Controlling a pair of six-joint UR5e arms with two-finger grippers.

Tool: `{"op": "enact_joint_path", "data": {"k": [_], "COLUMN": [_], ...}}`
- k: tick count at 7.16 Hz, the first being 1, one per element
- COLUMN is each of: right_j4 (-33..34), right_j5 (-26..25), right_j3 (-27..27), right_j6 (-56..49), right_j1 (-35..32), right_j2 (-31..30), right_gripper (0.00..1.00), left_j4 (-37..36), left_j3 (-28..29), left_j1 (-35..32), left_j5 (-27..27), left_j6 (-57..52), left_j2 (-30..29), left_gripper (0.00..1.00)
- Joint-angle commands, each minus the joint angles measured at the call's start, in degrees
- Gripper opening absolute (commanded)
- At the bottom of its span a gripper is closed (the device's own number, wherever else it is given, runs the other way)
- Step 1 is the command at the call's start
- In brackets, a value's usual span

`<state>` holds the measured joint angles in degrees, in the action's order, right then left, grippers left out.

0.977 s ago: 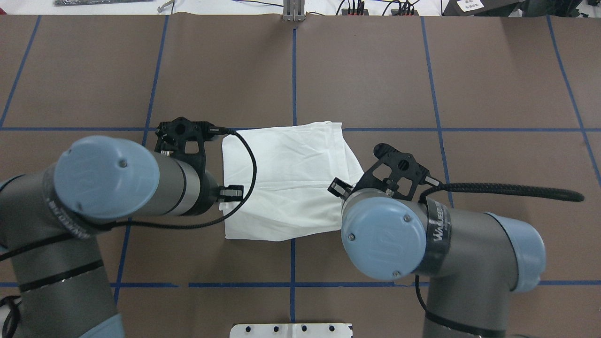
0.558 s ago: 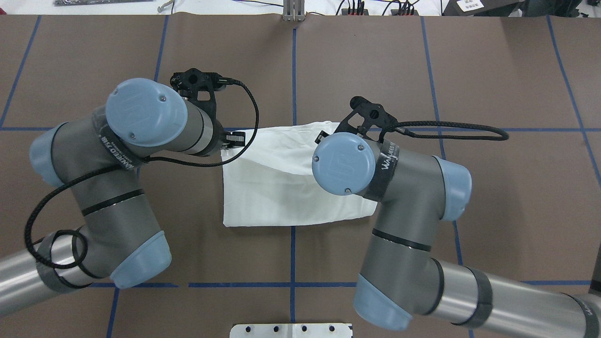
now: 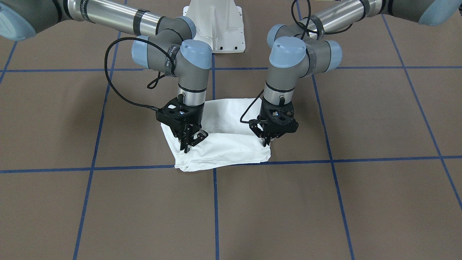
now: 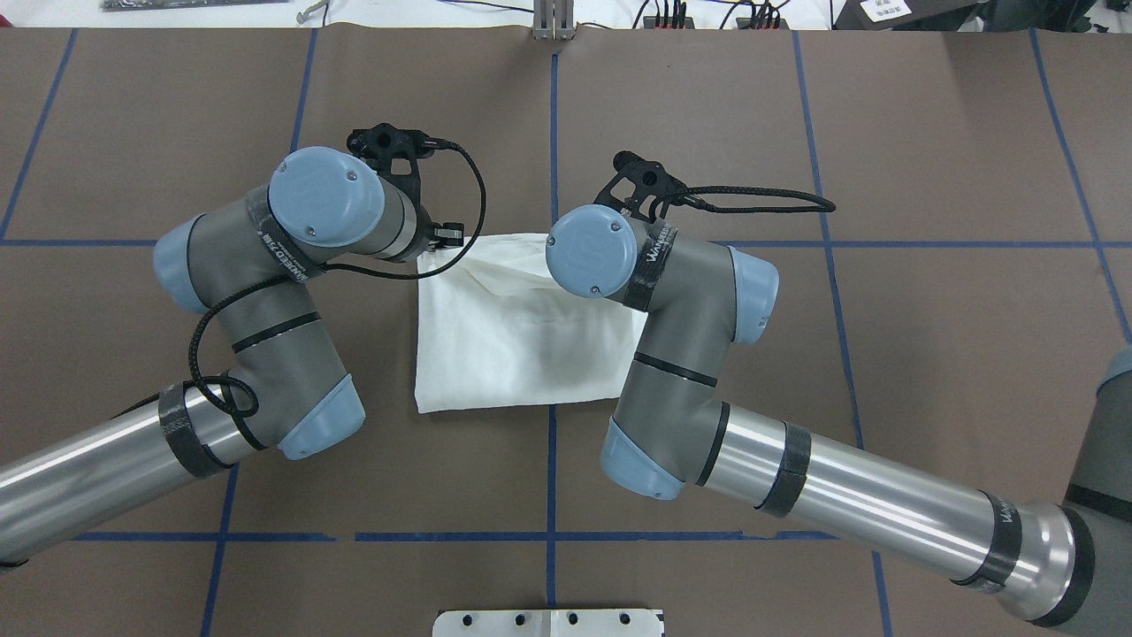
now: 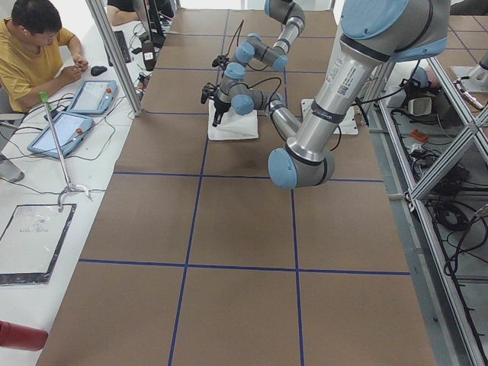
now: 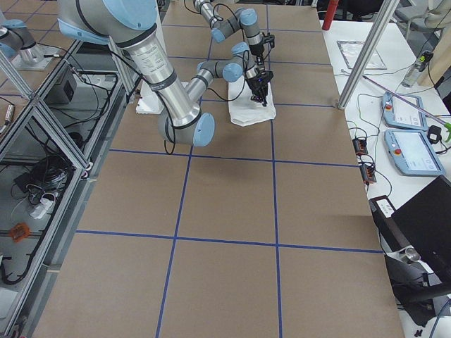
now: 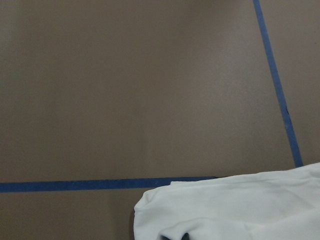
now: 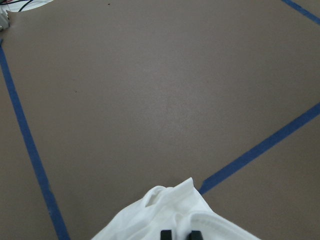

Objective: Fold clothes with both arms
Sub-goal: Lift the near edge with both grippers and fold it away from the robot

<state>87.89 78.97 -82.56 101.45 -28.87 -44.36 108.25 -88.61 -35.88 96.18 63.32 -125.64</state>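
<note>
Together, left gripper (image 3: 269,141) and right gripper (image 3: 189,144) pinch the white T-shirt (image 3: 225,150).

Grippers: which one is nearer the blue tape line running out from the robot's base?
The right gripper, at the front-facing view's left; the left gripper stands farther from the tape line.

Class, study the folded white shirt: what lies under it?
The shirt rests on the brown table; a blue tape line runs in beneath its robot-side edge. Anything else under it cannot be seen: the cloth covers that patch.
</note>
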Motion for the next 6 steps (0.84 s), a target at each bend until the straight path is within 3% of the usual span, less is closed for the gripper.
{"op": "enact_joint_path", "data": {"k": [1,2,4,6], "right_j4": [-0.4,-0.3,-0.5,-0.5], "right_j5": [7.5,11.3,14.0,13.9], "right_j3": [0.1,-1.1,-5.9,-10.4], "right_j6": [-4.3,-8.2,-13.2,-13.5], "right_j1": [-3.7,-5.9,-7.5,-7.4], "right_j2": [0.5,0.3,-3.5,-7.1], "right_gripper": [1.0,1.0,1.0,1.0], "left_j4": [3.5,3.5,3.4,3.1], "left_j3": [0.9,0.2,-4.4,-3.8], "left_j1": [-1.0,-1.1,-0.5,6.3], "left_j5": [0.5,0.7,0.7,-1.8], "left_j6": [-7.0,-8.5,-8.8,-7.8], "left_j2": [0.4,0.6,3.7,4.0], "left_gripper": [1.0,1.0,1.0,1.0]}}
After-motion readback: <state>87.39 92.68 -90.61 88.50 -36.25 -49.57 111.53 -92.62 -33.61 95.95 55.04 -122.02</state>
